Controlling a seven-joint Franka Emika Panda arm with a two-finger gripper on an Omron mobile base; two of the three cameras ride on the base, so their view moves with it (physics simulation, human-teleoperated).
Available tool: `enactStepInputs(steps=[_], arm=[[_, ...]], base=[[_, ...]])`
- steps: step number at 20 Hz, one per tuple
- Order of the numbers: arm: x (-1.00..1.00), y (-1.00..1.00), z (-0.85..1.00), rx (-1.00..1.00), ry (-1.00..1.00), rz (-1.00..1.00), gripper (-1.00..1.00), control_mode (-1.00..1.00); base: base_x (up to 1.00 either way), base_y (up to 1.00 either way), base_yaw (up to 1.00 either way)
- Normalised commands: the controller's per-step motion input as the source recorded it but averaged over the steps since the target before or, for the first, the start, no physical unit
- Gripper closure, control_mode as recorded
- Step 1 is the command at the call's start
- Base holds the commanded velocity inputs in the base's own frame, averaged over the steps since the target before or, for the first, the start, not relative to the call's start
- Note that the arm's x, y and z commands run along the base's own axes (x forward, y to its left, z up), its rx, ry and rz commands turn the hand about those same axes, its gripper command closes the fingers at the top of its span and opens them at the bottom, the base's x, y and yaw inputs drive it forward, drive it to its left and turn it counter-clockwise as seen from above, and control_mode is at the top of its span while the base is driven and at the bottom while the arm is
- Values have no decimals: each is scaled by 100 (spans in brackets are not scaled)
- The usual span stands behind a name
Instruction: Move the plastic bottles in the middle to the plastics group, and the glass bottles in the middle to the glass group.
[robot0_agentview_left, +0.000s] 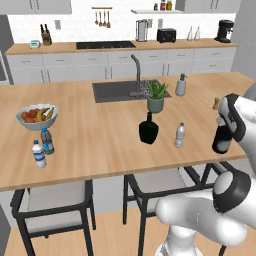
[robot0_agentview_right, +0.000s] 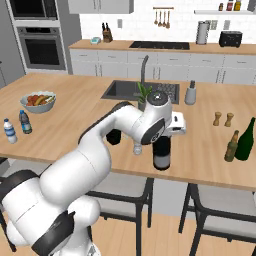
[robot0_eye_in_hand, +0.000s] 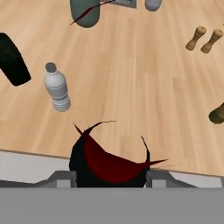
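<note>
Carrying the wine bottle (robot0_agentview_right: 161, 152) toward the glass group looks like the step in hand: the pincer (robot0_eye_in_hand: 111, 175) is clamped on its dark body just under the red foil top, a finger on each side. The bottle stands upright at the worktop's (robot0_agentview_right: 90, 125) near edge; whether it rests on it or hangs just clear I cannot tell. Next move, I judge, is a sideways carry to the robot's right, setting it beside the olive-green bottle (robot0_agentview_right: 246, 140). The clear water bottle (robot0_agentview_left: 180, 135) and squat black bottle (robot0_agentview_left: 148, 130) wait mid-worktop.
</note>
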Motion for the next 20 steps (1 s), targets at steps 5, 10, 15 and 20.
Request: enactStepInputs(steps=[5, 10, 15, 20], arm=[[30, 0, 8, -3, 5, 0, 100, -100], [13, 0, 4, 0, 0, 0, 100, -100], [-8, -2, 23, 0, -4, 0, 100, -100], [-1, -31, 21, 1, -7, -2, 100, -100]], base=[[0, 0, 0], [0, 0, 0], [0, 0, 0], [0, 0, 0]])
